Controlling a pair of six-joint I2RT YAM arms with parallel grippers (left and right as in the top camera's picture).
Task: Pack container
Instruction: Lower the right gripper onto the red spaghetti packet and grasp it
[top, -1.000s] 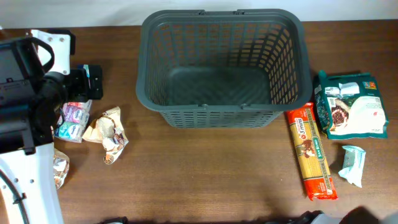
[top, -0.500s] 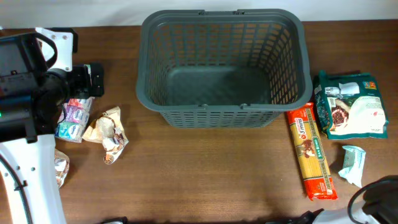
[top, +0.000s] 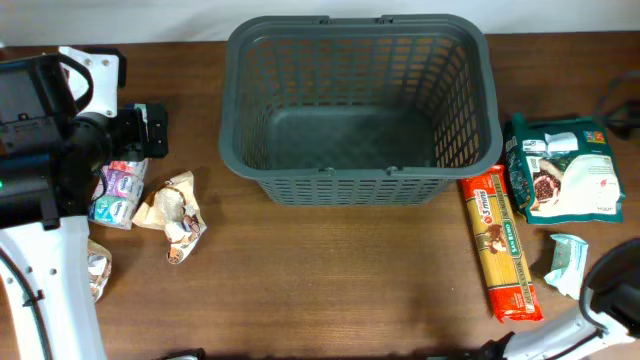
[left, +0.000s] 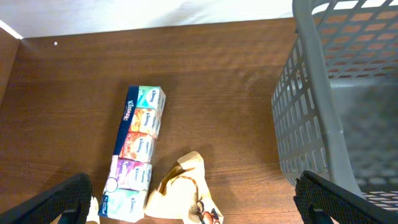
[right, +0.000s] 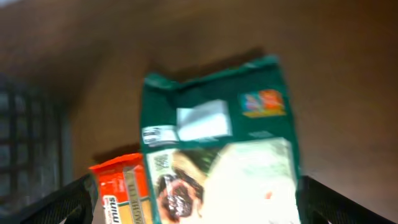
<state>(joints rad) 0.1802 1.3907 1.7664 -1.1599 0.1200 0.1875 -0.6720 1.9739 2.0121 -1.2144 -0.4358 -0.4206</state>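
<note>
Grey basket (top: 360, 185) is empty; all packets (top: 565, 170) lie outside it. Both the left gripper (left: 191, 186) and the right gripper (right: 196, 186) are spread, holding nothing.

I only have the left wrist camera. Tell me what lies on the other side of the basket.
Observer: A long orange spaghetti packet lies by the right front corner of the basket.
Operator: Name what's beyond it.
Observer: A green pouch, further right.
Operator: List anything else there.
Observer: A small pale blue packet, just below the pouch in the overhead view.
</note>
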